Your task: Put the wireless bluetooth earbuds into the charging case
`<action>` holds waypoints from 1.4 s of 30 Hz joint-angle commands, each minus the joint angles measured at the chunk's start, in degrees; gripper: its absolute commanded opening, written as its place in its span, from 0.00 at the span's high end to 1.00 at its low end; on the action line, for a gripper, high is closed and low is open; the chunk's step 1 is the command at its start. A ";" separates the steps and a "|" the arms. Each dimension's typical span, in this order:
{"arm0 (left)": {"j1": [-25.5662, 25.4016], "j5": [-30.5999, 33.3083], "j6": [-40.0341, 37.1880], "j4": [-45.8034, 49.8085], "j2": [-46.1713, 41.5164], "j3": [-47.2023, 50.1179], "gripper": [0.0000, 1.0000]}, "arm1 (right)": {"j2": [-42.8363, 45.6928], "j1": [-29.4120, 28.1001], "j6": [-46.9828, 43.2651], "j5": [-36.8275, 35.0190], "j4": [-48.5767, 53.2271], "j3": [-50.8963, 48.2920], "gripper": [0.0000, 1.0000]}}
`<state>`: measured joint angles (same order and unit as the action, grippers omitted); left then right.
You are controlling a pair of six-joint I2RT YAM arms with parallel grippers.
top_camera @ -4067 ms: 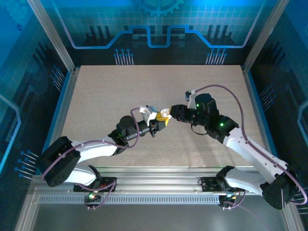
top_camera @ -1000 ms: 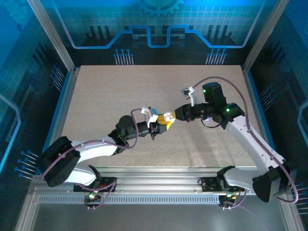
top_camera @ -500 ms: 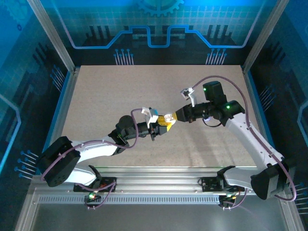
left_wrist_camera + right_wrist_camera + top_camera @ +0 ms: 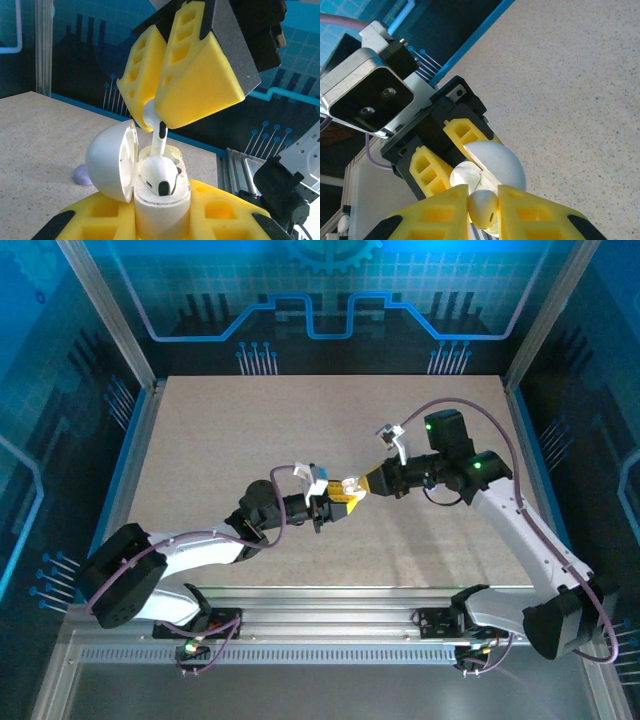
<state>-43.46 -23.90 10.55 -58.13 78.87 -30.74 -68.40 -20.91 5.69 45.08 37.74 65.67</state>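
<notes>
Left wrist: white earbud (image 4: 160,135) held over open charging case (image 4: 162,207).

A: What does everything stand on?

B: A speckled beige worktop (image 4: 250,430), with a thin blue strip (image 4: 128,455) along its left side.

A: And around it?

B: Slanting aluminium posts at the far left (image 4: 105,310) and far right (image 4: 548,315). Between them is a blue backdrop (image 4: 200,290) with glowing circuit lines and a gear motif (image 4: 330,252) at the top.

A: Nearer?

B: A metal rail (image 4: 330,605) runs across the near edge, with a slotted strip (image 4: 320,652) just nearer than it.

A: Anything loose?

B: A small pale lilac ball (image 4: 83,175) lies on the worktop.
</notes>
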 commanded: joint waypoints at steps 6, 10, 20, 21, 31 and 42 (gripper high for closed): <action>-0.43 -1.89 0.97 -6.76 -0.78 -2.48 0.83 | -0.36 0.52 -5.62 1.44 4.99 0.52 0.81; -0.42 -1.91 0.25 -6.44 -0.65 -2.52 0.83 | -1.36 0.52 -5.54 1.03 6.16 0.73 0.81; -1.09 -0.75 -4.57 -4.13 -1.79 -2.39 0.83 | 1.65 1.16 -1.71 1.12 0.31 -3.14 0.81; -1.17 -0.88 -4.51 -4.05 -1.88 -2.48 0.83 | 1.45 1.22 -2.24 1.65 0.53 -3.00 0.81; -2.49 4.78 -7.91 -3.39 -2.95 -1.54 0.83 | 3.77 1.21 2.78 -2.96 -2.61 -5.39 0.82; -4.01 9.73 -12.37 -2.39 -4.95 -0.46 0.83 | 8.70 0.32 10.26 -5.26 -10.91 -11.34 0.82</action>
<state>-46.85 -16.34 0.84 -54.28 76.75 -30.70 -60.27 -20.29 12.80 42.37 27.86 56.49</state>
